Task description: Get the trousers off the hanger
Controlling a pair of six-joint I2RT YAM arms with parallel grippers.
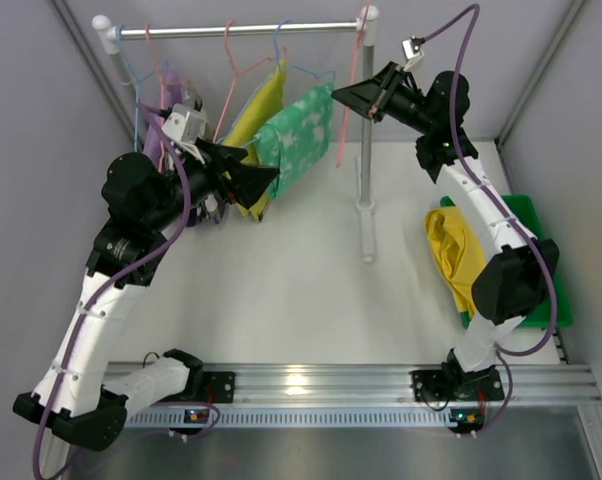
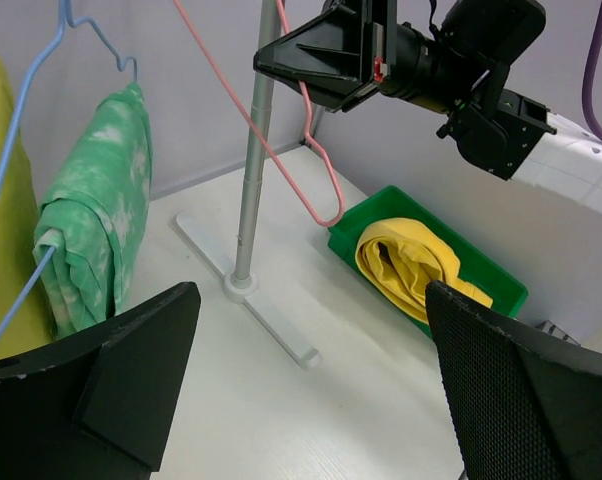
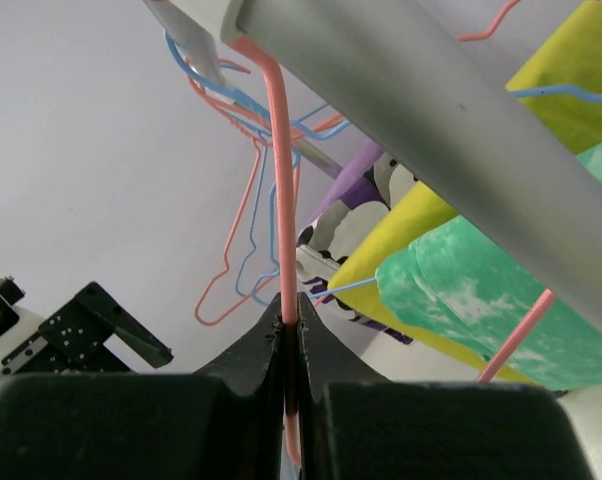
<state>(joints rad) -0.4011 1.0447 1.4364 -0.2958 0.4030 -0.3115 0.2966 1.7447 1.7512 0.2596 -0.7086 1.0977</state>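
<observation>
While the right gripper (image 3: 289,312) pinches a pink hanger (image 3: 278,180), the left gripper (image 1: 249,168) gapes wide; yellow trousers (image 1: 456,255) lie in a green bin (image 1: 531,215), mint green trousers (image 1: 296,140) and olive-yellow trousers (image 1: 256,115) hang on the rail (image 1: 241,30).

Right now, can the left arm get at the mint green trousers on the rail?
Probably yes. The left gripper is open, close beside the mint green trousers, with nothing visible between them. The right gripper holds a pink hanger off to the side.
</observation>
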